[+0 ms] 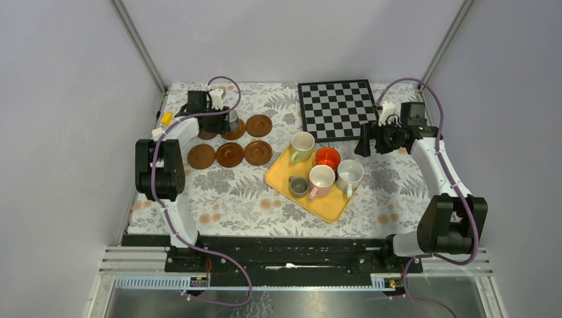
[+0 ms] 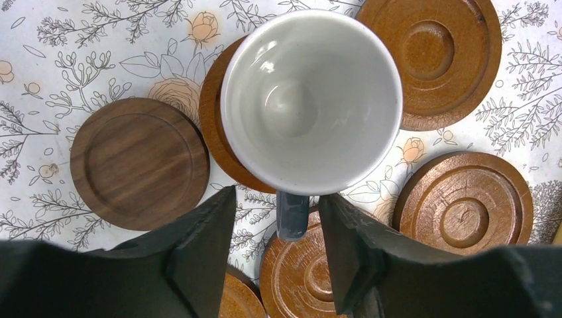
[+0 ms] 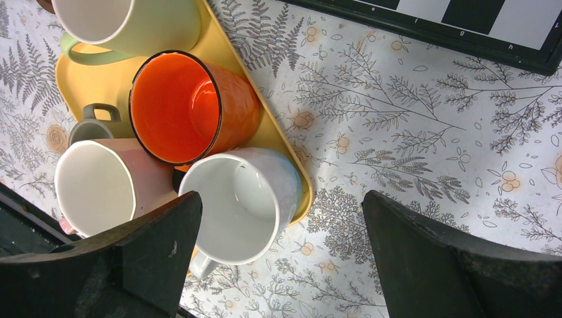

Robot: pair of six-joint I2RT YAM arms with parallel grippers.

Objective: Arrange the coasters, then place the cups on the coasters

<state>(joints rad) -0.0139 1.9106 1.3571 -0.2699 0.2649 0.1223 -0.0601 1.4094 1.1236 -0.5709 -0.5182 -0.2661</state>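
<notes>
1. While the blue-grey cup (image 2: 311,99) stands upright on a coaster (image 2: 211,126) at the far-left part of the surface (image 2: 99,53), the left end effector (image 2: 278,212) hangs over its near side with its fingers (image 2: 205,245) apart.
2. The handle (image 2: 292,215) points straight back at the left end effector. It lies in the gap between the fingers, its long axis in line with the wrist. Patterned cloth shows on both sides of it, so nothing is clamped.
3. Judged step: release of this cup. A withdrawal should run along the handle's axis or straight up. A sideways swing would likely catch the handle and drag the cup off its coaster.
4. The cup hides most of its coaster. It appears seated flat, but centring inside the raised ring cannot be confirmed.
5. Five bare coasters (image 2: 139,162) lie close around it.
6. The right end effector (image 3: 281,205), jaws wide and holding nothing, hovers over the cloth beside the yellow tray (image 3: 66,79). The white cup (image 3: 238,205) sits off to the side, toward one finger.
7. The other five cups (image 3: 179,106) stand on the tray. The right arm is nearer them, and the left arm is nearer the coasters.
</notes>
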